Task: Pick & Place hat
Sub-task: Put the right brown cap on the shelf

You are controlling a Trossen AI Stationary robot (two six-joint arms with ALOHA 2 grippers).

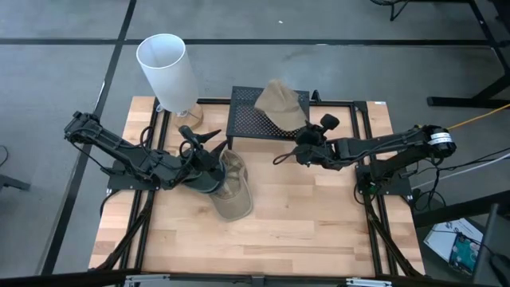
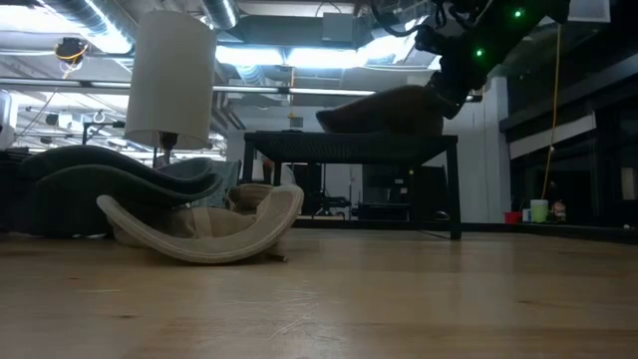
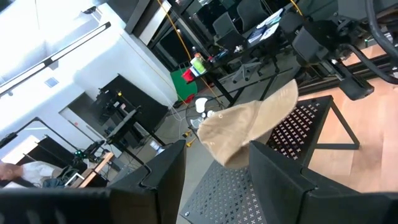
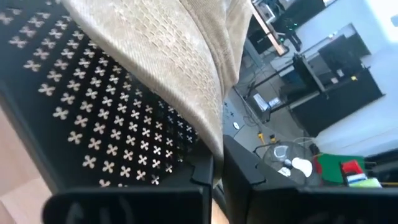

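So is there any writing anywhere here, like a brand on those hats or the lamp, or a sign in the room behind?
No text can be read in any view.
Hat on the table: no lettering visible.
Hat on the black perforated stand: none visible; the right gripper is at its edge.
White lamp shade: plain.
Green and red items in the room: too blurred to read.

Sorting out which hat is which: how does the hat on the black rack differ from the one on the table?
The hat on the rack sits raised on the perforated black rack, held by the right end effector. The hat on the table lies upturned on the wood beside the left end effector, whose fingers are apart. Both are tan caps.
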